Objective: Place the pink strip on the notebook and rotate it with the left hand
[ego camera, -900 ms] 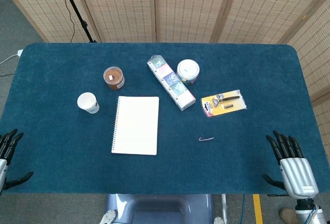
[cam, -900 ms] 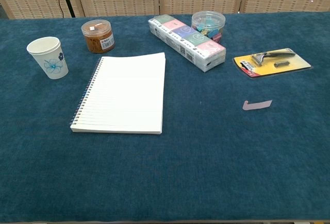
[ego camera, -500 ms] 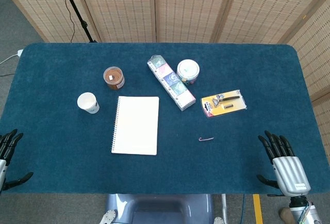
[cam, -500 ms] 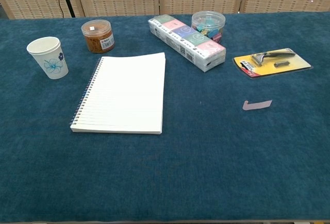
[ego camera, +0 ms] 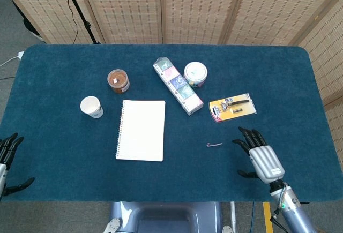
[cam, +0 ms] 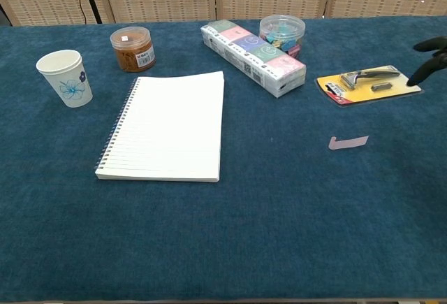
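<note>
Overhead, blue felt table, woven screens behind, both robot hands spread, empty.

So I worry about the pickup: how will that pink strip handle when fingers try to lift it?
The pink strip stands on its long edge on the blue cloth, so it probably offers two sides to pinch. It looks light, so it may slide when nudged. One end is bent round, which suggests that it flexes.
</note>
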`<state>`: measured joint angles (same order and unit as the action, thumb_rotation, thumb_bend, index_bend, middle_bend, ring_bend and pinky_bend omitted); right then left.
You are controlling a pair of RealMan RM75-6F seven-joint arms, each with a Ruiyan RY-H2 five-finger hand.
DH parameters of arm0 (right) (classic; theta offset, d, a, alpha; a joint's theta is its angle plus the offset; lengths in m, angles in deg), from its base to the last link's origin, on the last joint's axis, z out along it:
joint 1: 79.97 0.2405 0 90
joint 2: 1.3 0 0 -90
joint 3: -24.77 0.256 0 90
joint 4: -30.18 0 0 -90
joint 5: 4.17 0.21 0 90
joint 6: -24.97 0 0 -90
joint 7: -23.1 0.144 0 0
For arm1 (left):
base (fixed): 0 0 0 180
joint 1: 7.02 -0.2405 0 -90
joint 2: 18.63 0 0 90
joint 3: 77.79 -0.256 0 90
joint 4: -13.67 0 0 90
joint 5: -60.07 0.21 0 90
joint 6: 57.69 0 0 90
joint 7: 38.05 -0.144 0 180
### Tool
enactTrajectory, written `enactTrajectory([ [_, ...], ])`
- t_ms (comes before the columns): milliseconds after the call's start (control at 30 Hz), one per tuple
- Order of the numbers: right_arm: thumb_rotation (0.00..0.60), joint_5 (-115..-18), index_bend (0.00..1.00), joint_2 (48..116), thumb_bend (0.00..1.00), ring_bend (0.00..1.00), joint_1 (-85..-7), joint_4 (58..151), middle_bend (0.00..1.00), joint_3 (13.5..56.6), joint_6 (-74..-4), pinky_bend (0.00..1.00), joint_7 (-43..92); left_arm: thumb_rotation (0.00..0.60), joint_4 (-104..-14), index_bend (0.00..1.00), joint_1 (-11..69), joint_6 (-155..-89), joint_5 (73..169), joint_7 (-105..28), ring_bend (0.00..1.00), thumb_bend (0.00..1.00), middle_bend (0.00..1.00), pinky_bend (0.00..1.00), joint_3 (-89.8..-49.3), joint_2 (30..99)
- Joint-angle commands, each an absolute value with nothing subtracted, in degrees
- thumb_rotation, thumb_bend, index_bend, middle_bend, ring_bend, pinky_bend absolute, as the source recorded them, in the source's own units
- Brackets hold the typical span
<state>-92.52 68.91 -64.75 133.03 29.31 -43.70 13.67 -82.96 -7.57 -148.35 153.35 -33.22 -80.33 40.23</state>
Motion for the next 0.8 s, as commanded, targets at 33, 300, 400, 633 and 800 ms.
enactTrajectory([
  [33,0.600,-90.32,0.29,72.30,0.07,0.00,-62.80,131.40,0.00,30.57,-41.62,0.00,10.52,0.600,-83.12,0.00,-7.44,-148.06,153.06,-33.16,0.00,0.00,0.00,0.00,-80.22,40.11],
  [300,0.600,-85.42,0.33,79.49,0.22,0.00,-59.37,126.21,0.00,32.10,-38.36,0.00,4.30,0.600,-83.31,0.00,-7.28,-147.56,152.68,-32.56,0.00,0.00,0.00,0.00,-80.18,39.64],
  [400,0.600,-83.28,0.34,81.61,0.25,0.00,-58.43,124.70,0.00,32.52,-37.38,0.00,3.16,0.600,-83.30,0.00,-7.28,-147.54,152.43,-32.10,0.00,0.00,0.00,0.00,-80.06,39.49],
  [633,0.600,-80.50,0.38,85.34,0.31,0.00,-56.57,121.89,0.00,33.19,-36.58,0.00,0.40,0.600,-83.38,0.00,-7.13,-147.15,152.21,-31.69,0.00,0.00,0.00,0.00,-80.02,39.25],
  [800,0.600,-78.86,0.41,86.35,0.38,0.00,-55.73,120.62,0.00,33.56,-36.37,0.00,-0.71,0.600,-83.40,0.00,-7.14,-147.12,151.97,-31.22,0.00,0.00,0.00,0.00,-79.92,39.09],
])
